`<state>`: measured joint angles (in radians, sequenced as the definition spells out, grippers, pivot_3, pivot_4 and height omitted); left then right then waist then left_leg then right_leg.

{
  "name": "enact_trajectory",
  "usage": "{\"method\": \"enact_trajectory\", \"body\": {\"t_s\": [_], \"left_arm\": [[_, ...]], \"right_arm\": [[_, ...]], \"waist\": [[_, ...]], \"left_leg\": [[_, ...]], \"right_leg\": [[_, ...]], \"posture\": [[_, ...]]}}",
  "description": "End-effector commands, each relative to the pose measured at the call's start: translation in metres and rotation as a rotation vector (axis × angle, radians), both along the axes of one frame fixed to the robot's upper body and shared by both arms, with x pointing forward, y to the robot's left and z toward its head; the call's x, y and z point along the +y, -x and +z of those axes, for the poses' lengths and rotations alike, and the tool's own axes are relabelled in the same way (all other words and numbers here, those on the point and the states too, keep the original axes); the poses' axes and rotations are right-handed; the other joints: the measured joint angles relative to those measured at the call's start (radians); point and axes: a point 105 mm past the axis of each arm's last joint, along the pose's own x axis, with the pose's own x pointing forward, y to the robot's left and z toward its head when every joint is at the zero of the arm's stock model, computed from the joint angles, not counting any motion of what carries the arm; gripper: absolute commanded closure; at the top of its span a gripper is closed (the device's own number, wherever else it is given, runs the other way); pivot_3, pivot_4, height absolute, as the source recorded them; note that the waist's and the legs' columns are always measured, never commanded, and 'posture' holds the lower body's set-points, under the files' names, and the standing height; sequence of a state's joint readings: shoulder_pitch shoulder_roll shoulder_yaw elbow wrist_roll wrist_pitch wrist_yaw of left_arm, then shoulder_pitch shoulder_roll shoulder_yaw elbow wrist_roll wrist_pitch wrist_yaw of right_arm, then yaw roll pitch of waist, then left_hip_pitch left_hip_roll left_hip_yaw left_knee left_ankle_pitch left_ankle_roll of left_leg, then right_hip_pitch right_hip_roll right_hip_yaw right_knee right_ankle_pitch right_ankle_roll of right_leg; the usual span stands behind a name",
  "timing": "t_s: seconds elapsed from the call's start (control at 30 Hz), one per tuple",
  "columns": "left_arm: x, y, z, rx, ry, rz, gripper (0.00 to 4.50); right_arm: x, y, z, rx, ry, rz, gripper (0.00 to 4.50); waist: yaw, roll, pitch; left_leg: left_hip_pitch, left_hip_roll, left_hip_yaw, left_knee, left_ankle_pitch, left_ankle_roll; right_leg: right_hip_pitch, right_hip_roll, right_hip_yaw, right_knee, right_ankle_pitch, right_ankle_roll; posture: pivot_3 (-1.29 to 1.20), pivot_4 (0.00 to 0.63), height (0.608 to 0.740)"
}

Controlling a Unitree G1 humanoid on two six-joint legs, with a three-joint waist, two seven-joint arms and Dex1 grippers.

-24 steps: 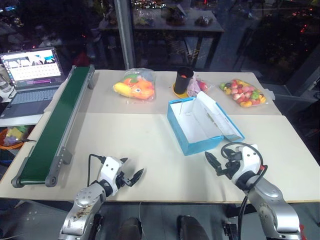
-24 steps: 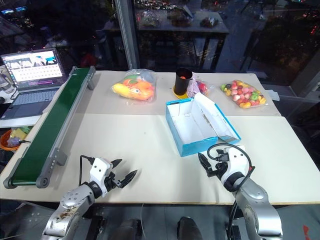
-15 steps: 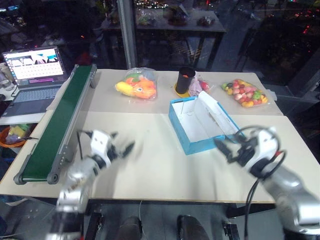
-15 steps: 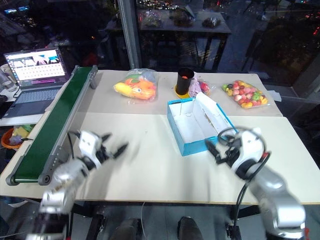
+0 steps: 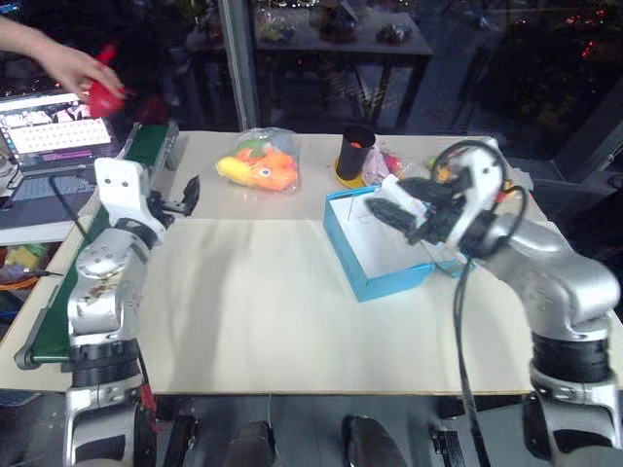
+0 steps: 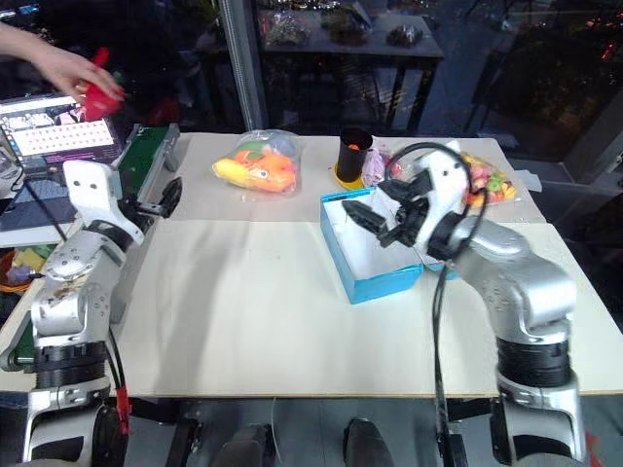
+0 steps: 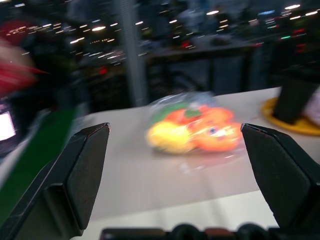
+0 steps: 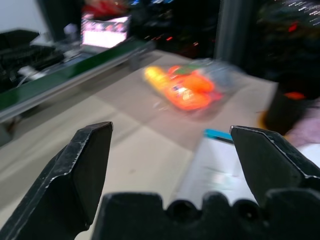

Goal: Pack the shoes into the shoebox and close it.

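Shoebox (image 5: pixel 384 255): open, empty, light cardboard, best handled by its lid. Right gripper (image 5: pixel 401 214) above it, left gripper (image 5: pixel 175 199) well apart; both spread, empty.

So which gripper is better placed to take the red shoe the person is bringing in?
Left. The open left gripper hangs by the conveyor belt, below the person's hand holding the red shoe; the right gripper is over the shoebox.

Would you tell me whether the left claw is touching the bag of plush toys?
Apart. In the left wrist view the left claw stands open, and bare table lies between it and the bag of plush toys farther off.
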<state>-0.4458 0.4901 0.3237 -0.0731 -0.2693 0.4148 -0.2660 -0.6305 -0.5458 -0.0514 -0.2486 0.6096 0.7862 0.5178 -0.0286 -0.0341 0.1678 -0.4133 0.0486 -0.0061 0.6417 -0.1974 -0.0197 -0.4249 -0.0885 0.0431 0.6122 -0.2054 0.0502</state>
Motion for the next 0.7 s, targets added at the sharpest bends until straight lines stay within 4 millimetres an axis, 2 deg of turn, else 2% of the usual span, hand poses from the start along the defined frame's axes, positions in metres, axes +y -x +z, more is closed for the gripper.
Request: {"method": "enact_trajectory", "body": {"t_s": [0.03,0.2,0.4,0.53,0.7], "left_arm": [[0.026,0.019,0.004,-0.001,-0.029,0.136,0.00],[0.041,0.035,-0.015,0.070,-0.018,0.226,0.00],[0.056,0.047,-0.030,0.094,0.012,0.293,0.00],[0.083,0.055,-0.038,0.088,0.035,0.347,0.00],[0.102,0.060,-0.044,0.078,0.021,0.323,0.00]], "right_arm": [[0.022,-0.006,0.009,-0.058,-0.003,0.082,0.05],[0.049,-0.021,-0.012,0.001,0.050,0.125,0.05],[0.085,-0.016,-0.020,0.036,0.027,0.236,0.05],[0.097,-0.005,-0.021,0.036,-0.004,0.298,0.05],[0.096,0.000,-0.023,0.027,-0.014,0.309,0.05]], "waist": [[0.000,0.000,0.001],[0.002,-0.001,0.001],[0.007,-0.001,0.001],[0.008,-0.001,0.001],[0.009,-0.001,0.001]], "left_leg": [[0.000,0.000,0.000,0.000,0.000,0.000],[0.000,0.000,0.000,0.000,0.000,0.000],[0.001,0.000,0.000,0.001,0.001,-0.001],[0.001,0.000,0.000,0.001,0.001,-0.001],[0.001,0.001,0.000,0.001,0.001,-0.001]], "right_leg": [[0.000,0.000,0.000,0.000,0.000,0.000],[-0.001,0.000,-0.001,0.003,0.001,-0.001],[-0.001,0.001,-0.001,0.004,0.002,-0.002],[-0.001,0.000,-0.001,0.003,0.002,-0.002],[-0.002,0.001,-0.001,0.004,0.002,-0.002]], "posture": [[0.00,0.150,0.733],[0.00,0.150,0.733],[0.00,0.150,0.733],[0.00,0.150,0.733],[0.00,0.150,0.733]]}}
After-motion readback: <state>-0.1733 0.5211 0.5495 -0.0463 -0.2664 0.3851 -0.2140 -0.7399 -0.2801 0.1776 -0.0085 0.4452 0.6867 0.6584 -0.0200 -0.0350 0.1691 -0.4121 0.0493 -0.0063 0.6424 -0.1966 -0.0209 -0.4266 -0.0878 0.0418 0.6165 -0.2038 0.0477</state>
